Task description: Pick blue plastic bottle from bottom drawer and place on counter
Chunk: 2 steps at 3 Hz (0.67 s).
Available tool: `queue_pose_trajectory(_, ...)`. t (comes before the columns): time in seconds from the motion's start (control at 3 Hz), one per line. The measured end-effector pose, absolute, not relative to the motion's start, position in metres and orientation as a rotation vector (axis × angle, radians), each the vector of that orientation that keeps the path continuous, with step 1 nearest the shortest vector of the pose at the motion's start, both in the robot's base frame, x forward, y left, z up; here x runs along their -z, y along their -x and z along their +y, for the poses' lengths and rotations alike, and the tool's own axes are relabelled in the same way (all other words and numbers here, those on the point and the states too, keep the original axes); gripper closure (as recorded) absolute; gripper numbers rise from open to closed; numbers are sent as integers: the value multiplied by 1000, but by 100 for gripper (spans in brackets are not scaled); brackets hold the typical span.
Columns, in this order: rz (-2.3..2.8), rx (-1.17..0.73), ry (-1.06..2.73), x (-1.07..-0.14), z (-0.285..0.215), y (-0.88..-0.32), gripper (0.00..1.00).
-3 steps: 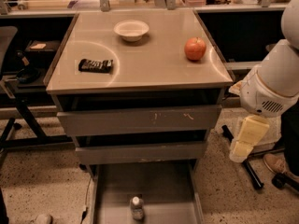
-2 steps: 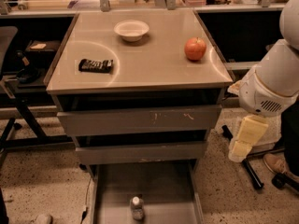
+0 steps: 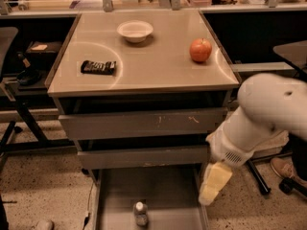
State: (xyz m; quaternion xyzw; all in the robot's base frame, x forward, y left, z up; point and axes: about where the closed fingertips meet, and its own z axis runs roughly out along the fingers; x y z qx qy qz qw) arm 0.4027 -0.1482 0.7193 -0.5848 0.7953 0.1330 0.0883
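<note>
The blue plastic bottle (image 3: 140, 213) stands upright on the grey floor of the pulled-out bottom drawer (image 3: 168, 190), near its front middle. It is small and clear with a white cap. My gripper (image 3: 209, 194), pale yellow, hangs from the white arm (image 3: 259, 119) over the drawer's right edge. It is to the right of the bottle, above it, and apart from it. The counter (image 3: 153, 66) is the beige top of the cabinet above.
On the counter are a white bowl (image 3: 135, 30), a red apple (image 3: 200, 50) and a dark snack bar (image 3: 98, 67). Two shut grey drawers (image 3: 139, 123) sit above the open one. A cluttered bench runs behind. A dark stand (image 3: 19, 109) is at left and a shoe (image 3: 283, 169) at right.
The arm has swung left and down, bringing the gripper from beside the cabinet's right side to the right edge of the bottom drawer. The bottle has not moved.
</note>
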Motion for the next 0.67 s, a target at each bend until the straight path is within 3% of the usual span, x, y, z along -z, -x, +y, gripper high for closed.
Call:
queue_pose_trajectory(0.33,2394,-589,1742,-639,-112,-386,0)
queue_pose_trajectory(0.67,2400,-614,1736,-628,-112,-385,0)
